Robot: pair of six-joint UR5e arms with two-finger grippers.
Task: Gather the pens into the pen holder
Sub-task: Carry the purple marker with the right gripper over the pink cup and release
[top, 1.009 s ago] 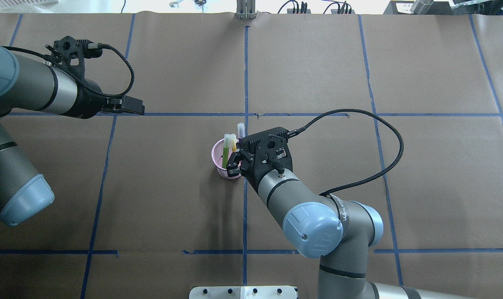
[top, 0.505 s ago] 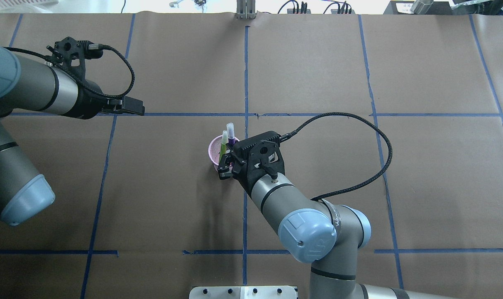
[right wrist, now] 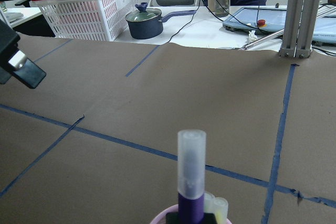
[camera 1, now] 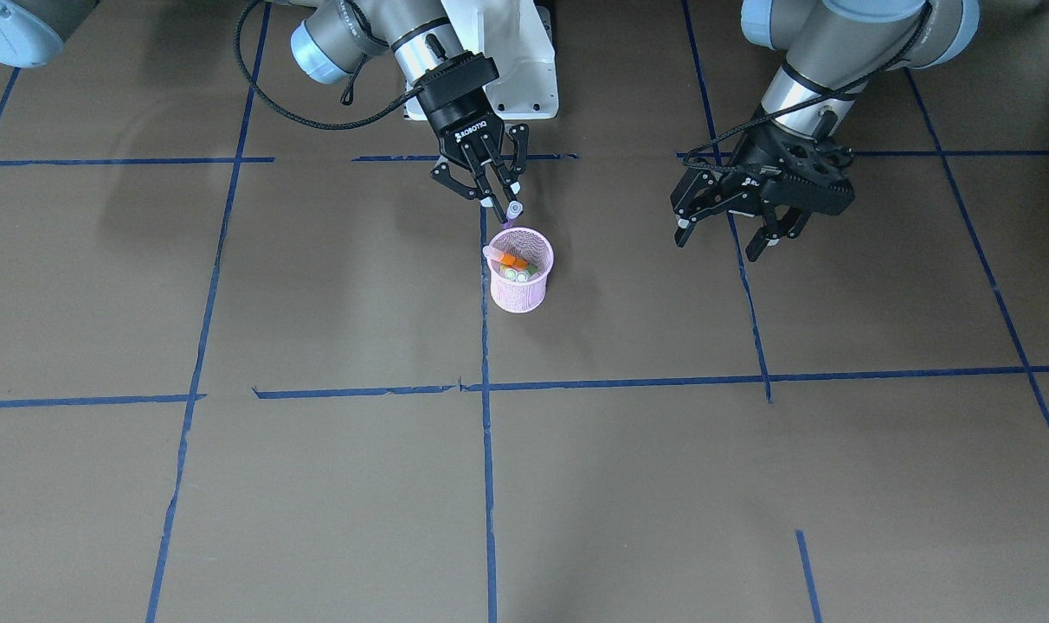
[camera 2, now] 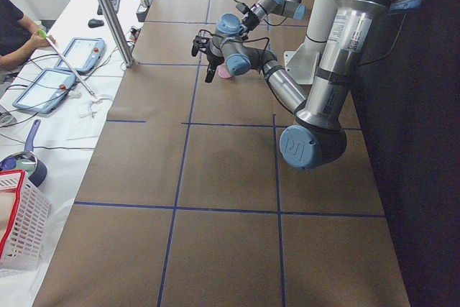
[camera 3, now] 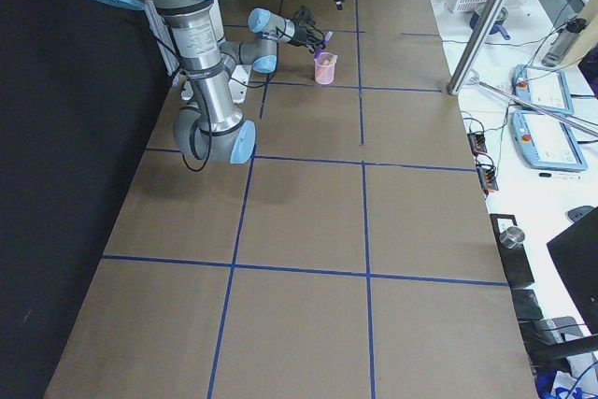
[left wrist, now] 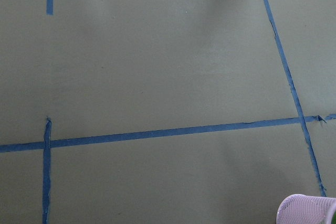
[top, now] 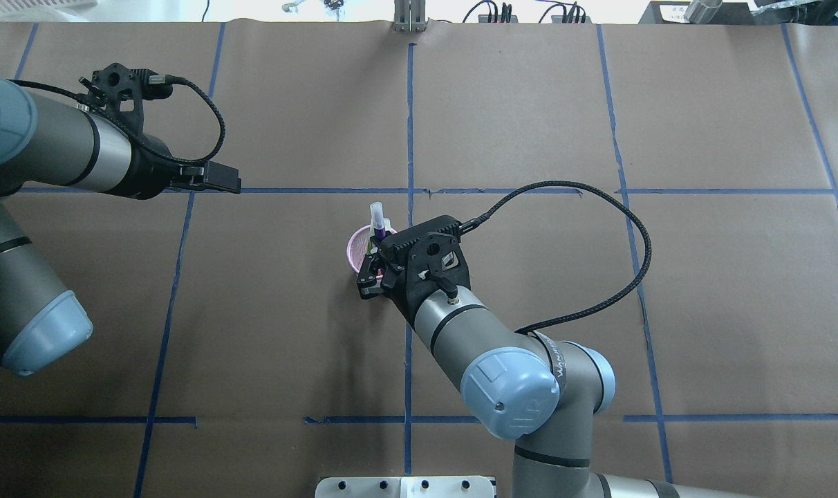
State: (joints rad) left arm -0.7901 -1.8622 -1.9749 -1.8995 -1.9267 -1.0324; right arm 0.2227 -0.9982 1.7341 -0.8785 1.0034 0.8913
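The pink mesh pen holder [camera 1: 519, 291] stands near the table's middle, also seen as pen holder [top: 355, 247] and pen holder [left wrist: 307, 209]. An orange pen [camera 1: 515, 260] and greenish pens [camera 1: 523, 273] stand inside it. My right gripper [camera 1: 498, 199] is shut on a purple pen [camera 1: 511, 215] right at the cup's robot-side rim. The purple pen [top: 376, 216] is upright, clear end up; in the wrist view the purple pen [right wrist: 191, 182] rises over the cup's rim. My left gripper [camera 1: 725, 232] hangs open and empty, well off to the cup's side.
The white robot base [camera 1: 524, 52] sits behind the cup. Blue tape lines [top: 408, 124] grid the brown table cover. A white basket [right wrist: 89, 3], a pan [right wrist: 149, 22] and tablets [camera 3: 547, 142] lie beyond the far edge.
My right gripper has moved the purple pen slightly leftward, still at the cup's rim. The left arm has not moved.
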